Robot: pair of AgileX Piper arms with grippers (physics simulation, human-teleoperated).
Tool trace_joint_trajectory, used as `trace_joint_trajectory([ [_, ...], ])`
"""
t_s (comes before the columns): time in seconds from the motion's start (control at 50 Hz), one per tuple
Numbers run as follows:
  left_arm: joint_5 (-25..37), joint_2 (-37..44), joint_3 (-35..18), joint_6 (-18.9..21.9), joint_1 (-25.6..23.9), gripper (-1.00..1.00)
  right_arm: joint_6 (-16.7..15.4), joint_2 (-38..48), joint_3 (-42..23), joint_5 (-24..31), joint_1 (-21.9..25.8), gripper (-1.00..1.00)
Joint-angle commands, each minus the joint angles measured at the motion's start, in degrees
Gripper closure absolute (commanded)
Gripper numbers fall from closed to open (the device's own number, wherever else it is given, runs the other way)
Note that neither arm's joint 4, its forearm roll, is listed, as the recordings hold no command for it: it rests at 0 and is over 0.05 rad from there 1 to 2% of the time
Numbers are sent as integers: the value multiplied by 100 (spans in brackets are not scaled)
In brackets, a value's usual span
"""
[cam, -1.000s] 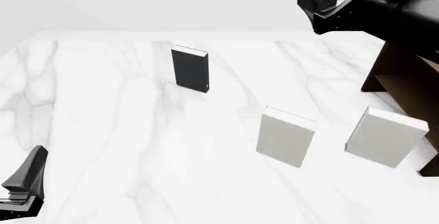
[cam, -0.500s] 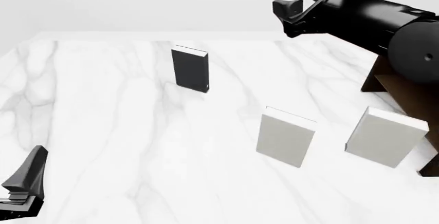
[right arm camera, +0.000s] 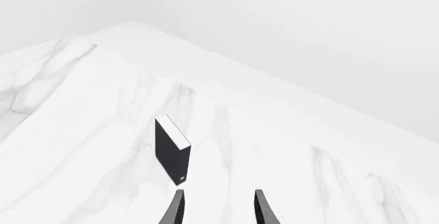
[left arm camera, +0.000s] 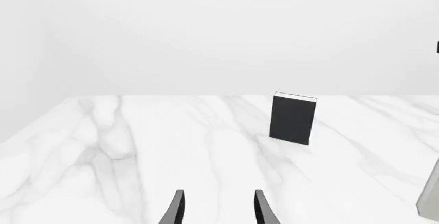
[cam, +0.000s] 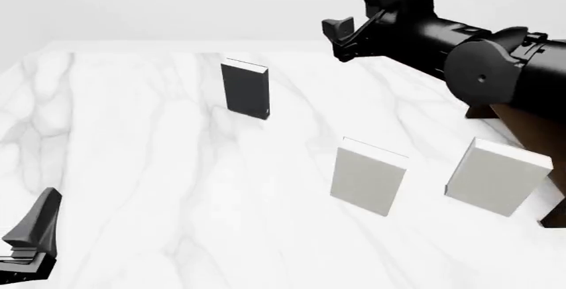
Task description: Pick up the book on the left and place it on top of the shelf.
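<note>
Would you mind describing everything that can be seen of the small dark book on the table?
The book is a small, thin rectangular volume with a matte charcoal-black cover and a white strip of page edges along its top. It stands upright on the white marble table, toward the far left, apart from the two pale books. A tiny light mark sits near a lower corner of its cover in the right wrist view. Nothing touches it except the table; both grippers are clear of it.

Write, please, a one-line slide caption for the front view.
Right end effector raised, open, aimed toward the upright dark book; two pale books stand nearer the shelf.
</note>
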Motion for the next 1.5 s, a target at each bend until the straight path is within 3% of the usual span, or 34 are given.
trace_joint_trajectory([
  [0.02,0,0,0,0,0,-100,67,322,-134,-113,121,-100],
  [1.5,0,0,0,0,0,-100,306,2291,-1498,-471,438,-100],
])
